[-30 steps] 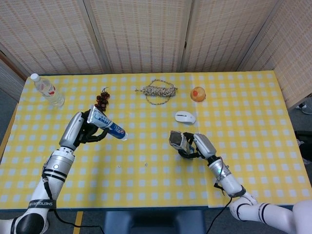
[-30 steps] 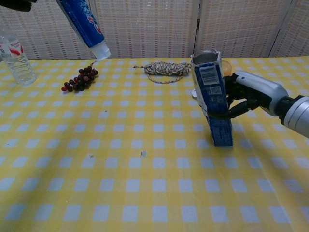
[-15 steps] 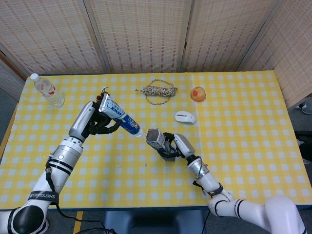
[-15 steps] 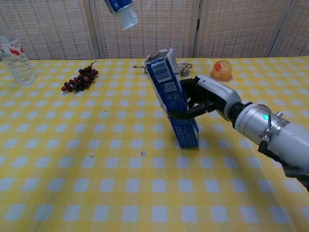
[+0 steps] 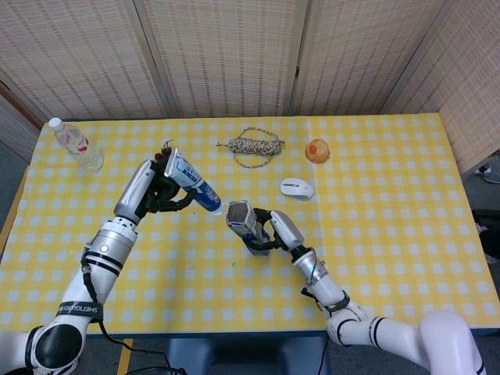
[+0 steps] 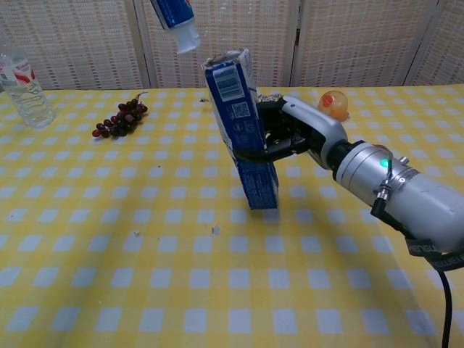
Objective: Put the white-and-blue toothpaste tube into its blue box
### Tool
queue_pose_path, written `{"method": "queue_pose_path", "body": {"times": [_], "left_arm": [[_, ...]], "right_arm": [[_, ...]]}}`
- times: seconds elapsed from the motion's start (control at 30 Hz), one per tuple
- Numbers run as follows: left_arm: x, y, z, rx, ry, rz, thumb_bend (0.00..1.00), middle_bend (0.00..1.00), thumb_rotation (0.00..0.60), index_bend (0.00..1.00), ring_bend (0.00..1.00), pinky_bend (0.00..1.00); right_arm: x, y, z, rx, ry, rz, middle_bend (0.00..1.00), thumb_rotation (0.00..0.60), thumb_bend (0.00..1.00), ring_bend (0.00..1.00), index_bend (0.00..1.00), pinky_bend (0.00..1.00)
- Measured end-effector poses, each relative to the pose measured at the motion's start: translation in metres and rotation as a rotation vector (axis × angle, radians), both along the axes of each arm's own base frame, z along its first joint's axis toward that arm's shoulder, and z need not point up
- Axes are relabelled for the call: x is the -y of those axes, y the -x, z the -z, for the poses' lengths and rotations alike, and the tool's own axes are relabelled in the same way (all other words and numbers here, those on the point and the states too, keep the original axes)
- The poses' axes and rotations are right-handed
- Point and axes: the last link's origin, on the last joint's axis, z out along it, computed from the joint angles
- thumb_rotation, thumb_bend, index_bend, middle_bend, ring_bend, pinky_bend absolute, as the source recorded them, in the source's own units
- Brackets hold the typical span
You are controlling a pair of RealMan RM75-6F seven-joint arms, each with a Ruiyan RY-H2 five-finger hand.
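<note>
The white-and-blue toothpaste tube (image 5: 193, 184) is gripped in the left hand (image 5: 160, 190), cap end angled down beside the open top of the blue box (image 6: 241, 136). The box is held tilted above the checked tablecloth (image 6: 109, 239), wrapped by the right hand (image 6: 293, 134). Only the chest view shows the box's printed label; only the head view shows the left hand.

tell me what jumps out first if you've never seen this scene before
The right hand grips a tall blue box near the table's middle, standing tilted with its open end up. Just above and left of it, the left hand holds the white-and-blue toothpaste tube in the air, cap end angled down toward that opening.
</note>
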Motion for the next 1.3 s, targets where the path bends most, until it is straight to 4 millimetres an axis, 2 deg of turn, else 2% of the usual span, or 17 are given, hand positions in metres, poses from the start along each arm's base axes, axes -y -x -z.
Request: {"method": "queue_pose_path", "body": {"times": [0.33,0.5,0.77,0.83,0.87,0.93,0.97,1.07,1.17,1.3], "left_arm": [[0.005,-0.017,0.013,-0.027,0.019,0.042,0.75,1.0,0.6,0.98,1.0,1.0],[0.008,-0.024,0.019,-0.042,0.021,0.053,0.75,1.0,0.6,0.98,1.0,1.0],[0.008,-0.021,0.023,-0.047,0.021,0.035,0.75,1.0,0.6,0.98,1.0,1.0],[0.007,-0.02,0.023,-0.047,0.018,0.031,0.72,1.0,0.6,0.96,1.0,1.0],[0.007,-0.02,0.023,-0.046,0.015,0.031,0.63,1.0,0.6,0.92,1.0,1.0],[0.008,-0.02,0.023,-0.043,0.01,0.038,0.47,1.0,0.6,0.75,1.0,1.0],[0.008,-0.02,0.023,-0.043,0.01,0.042,0.38,1.0,0.6,0.62,1.0,1.0],[0.011,-0.021,0.024,-0.035,0.019,0.061,0.25,1.0,0.6,0.33,1.0,1.0],[0.015,-0.023,0.025,-0.018,0.03,0.078,0.2,1.0,0.6,0.21,1.0,1.0],[0.022,-0.026,0.029,-0.015,0.049,0.104,0.17,1.0,0.6,0.13,1.0,1.0]], "right_arm": [[0.002,-0.021,0.011,0.021,-0.021,-0.027,0.43,0.6,0.31,0.47,0.61,0.58],[0.001,-0.027,0.009,0.037,-0.016,-0.038,0.43,0.6,0.31,0.47,0.61,0.58],[-0.001,-0.03,0.002,0.07,-0.013,-0.037,0.43,0.6,0.31,0.47,0.61,0.58],[-0.001,-0.029,0.002,0.074,-0.016,-0.035,0.43,0.6,0.31,0.47,0.61,0.58],[-0.001,-0.029,0.002,0.077,-0.018,-0.034,0.43,0.6,0.31,0.47,0.61,0.58],[-0.001,-0.03,0.001,0.084,-0.021,-0.03,0.43,0.6,0.31,0.47,0.61,0.58],[-0.001,-0.03,0.001,0.086,-0.021,-0.029,0.43,0.6,0.31,0.47,0.61,0.58],[-0.001,-0.031,0.001,0.097,-0.027,-0.027,0.43,0.6,0.31,0.47,0.61,0.58],[-0.001,-0.033,0.001,0.105,-0.028,-0.026,0.43,0.6,0.31,0.47,0.61,0.58],[-0.002,-0.036,0.003,0.121,-0.035,-0.021,0.43,0.6,0.31,0.47,0.61,0.58]]}}
